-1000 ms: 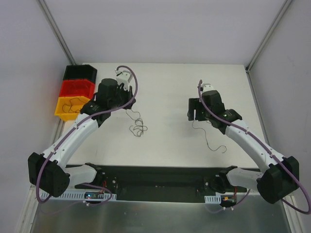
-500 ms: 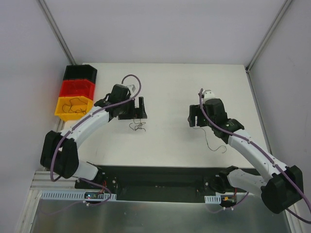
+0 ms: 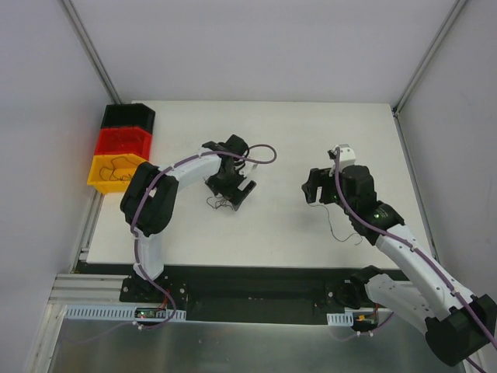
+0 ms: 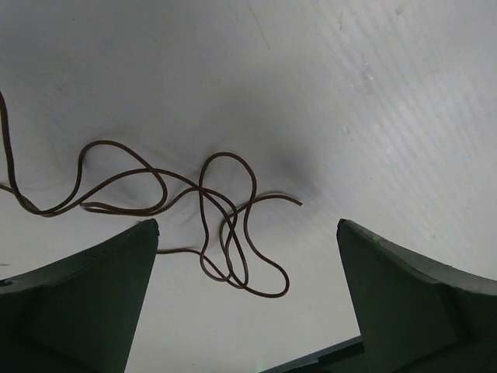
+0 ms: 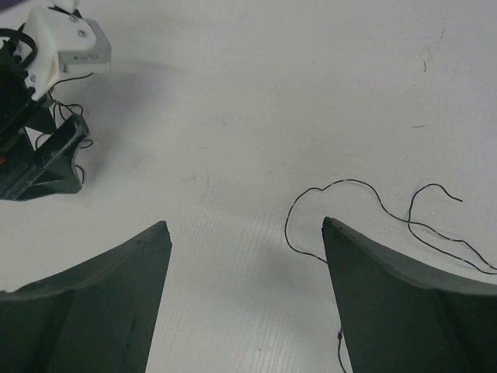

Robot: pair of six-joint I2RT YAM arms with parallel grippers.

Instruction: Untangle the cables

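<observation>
A small tangle of thin brown cables [image 3: 220,203] lies on the white table [image 3: 272,132] left of centre. My left gripper [image 3: 235,180] hovers right above it, open. In the left wrist view the brown loops [image 4: 201,225] lie flat on the table between the spread fingertips of the left gripper [image 4: 247,227], touching neither. A single thin black cable [image 3: 339,225] lies apart on the right. My right gripper [image 3: 317,186] is open near its upper end, well above the table. The right wrist view shows that black cable [image 5: 345,181] curling beside the right finger [image 5: 388,287], with nothing between the jaws of the right gripper [image 5: 245,225].
Three stacked bins stand at the table's left edge: black [image 3: 128,116], red [image 3: 123,140] and yellow [image 3: 99,172], the yellow one holding more thin wires. The left arm's wrist [image 5: 39,148] shows at the upper left of the right wrist view.
My left gripper has opened and swung right and down over the tangle, which has settled into a tighter clump. The right gripper shifted slightly right and spread a little wider.
</observation>
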